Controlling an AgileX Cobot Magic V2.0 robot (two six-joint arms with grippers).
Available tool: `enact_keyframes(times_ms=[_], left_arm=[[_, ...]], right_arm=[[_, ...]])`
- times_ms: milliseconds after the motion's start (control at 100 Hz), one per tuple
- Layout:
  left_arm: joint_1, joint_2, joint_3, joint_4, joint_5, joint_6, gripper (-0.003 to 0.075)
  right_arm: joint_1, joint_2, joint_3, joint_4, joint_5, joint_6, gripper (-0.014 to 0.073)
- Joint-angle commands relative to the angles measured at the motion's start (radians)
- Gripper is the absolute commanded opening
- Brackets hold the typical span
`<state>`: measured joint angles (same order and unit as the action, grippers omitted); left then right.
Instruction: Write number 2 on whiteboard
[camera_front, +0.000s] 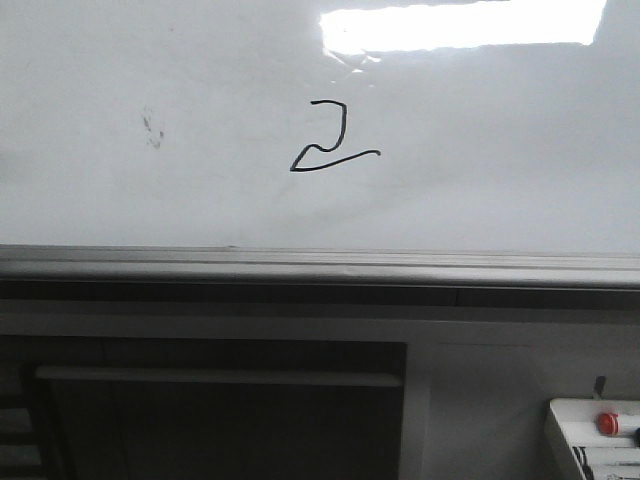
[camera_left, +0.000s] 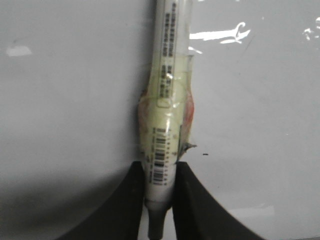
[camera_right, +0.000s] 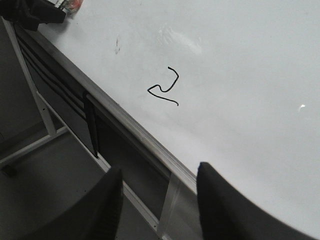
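Front view: the 2 sits just above centre on the whiteboard, thin black strokes, angular top, long wavy base; glare fills the upper right, a faint smudge lies left of the digit, the grey rail runs below, and a tray of markers, one with a red end, is cut off at lower right. Left wrist view: the left gripper is clamped on a marker, tape-wrapped and barcoded, tip out of frame. Right wrist view: the right gripper is spread wide, holding nothing; the 2 shows at centre, tilted.
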<state>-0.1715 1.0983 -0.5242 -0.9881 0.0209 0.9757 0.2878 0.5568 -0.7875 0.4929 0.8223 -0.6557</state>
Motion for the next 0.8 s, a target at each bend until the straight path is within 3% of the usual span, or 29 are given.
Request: enact_keyframes(times_ms=[0,110,180,400,580,650,790], left_arm=[[0.003,-0.009,-0.033,-0.008,-0.028,-0.012,0.0190],[0.003,-0.009,-0.033,-0.008,-0.031,-0.012,0.0342],[0.006,-0.009,-0.033,-0.008,-0.038,-0.012,0.0398],[0.056,-0.061,-0.036,-0.006,0.038,-0.012,0.0405],[0.158,-0.124,-0.095,0.046,0.319,-0.030,0.0405],[0.194,-0.138,-0.144,0.165,0.455,-0.145,0.0403],[0.219,-0.140,-0.272,0.594,0.688,-0.504,0.0402]], right_arm=[[-0.008,0.003,-0.023,0.020,-0.058,-0.002,0.0302],[-0.008,0.003,-0.023,0.020,-0.056,-0.002,0.0302],[-0.008,0.003,-0.023,0.020,-0.056,0.011,0.0302],[-0.008,0.003,-0.024,-0.028,-0.054,0.165,0.0302],[-0.008,0.003,-0.061,-0.237,0.035,0.372,0.0300],[-0.008,0.003,-0.092,-0.374,0.105,0.493,0.0300],[-0.008,0.005,-0.140,-0.644,0.281,0.731,0.0300]])
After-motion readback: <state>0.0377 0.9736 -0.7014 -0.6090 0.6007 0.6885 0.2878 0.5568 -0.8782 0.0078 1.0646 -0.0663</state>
